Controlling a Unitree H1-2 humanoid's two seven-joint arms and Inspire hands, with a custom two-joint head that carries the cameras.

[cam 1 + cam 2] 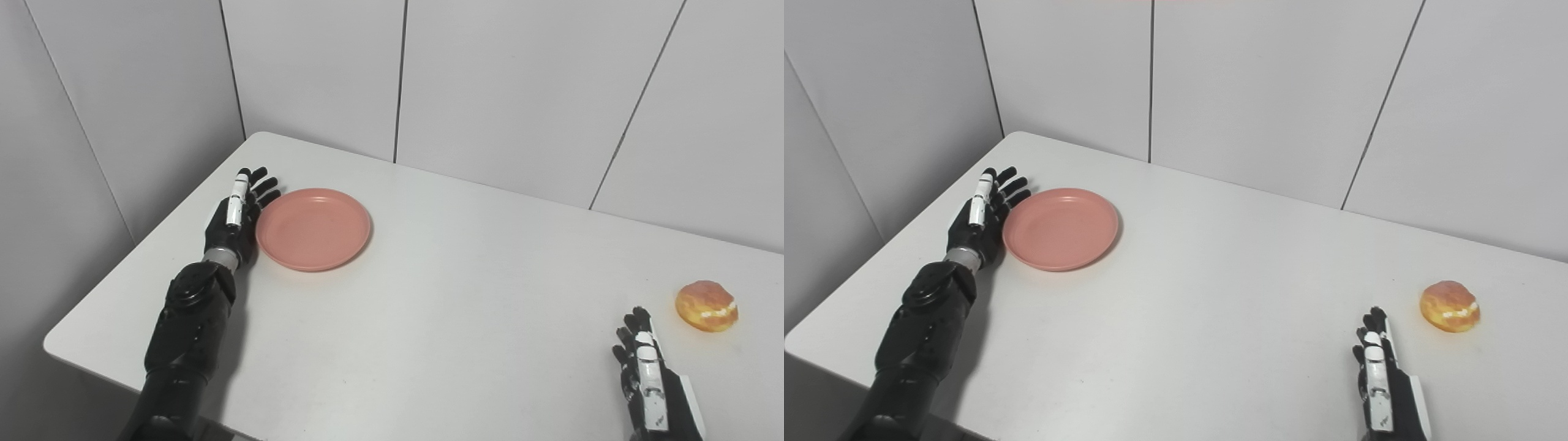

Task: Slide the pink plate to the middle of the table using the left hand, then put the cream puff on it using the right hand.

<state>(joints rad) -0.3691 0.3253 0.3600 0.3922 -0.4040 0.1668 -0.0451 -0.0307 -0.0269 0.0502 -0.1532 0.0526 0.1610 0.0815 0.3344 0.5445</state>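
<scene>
A pink plate [313,228] lies empty on the left part of the white table [465,282]. My left hand [240,211] is open, on edge with fingers straight, right against the plate's left rim. A golden cream puff [706,305] with a white filling line sits near the table's right side. My right hand [649,383] is open and empty, fingers straight, at the front right, a little left of and nearer than the cream puff.
Grey wall panels [490,79] stand close behind the table and along its left side. The table's front left corner [58,343] is near my left forearm.
</scene>
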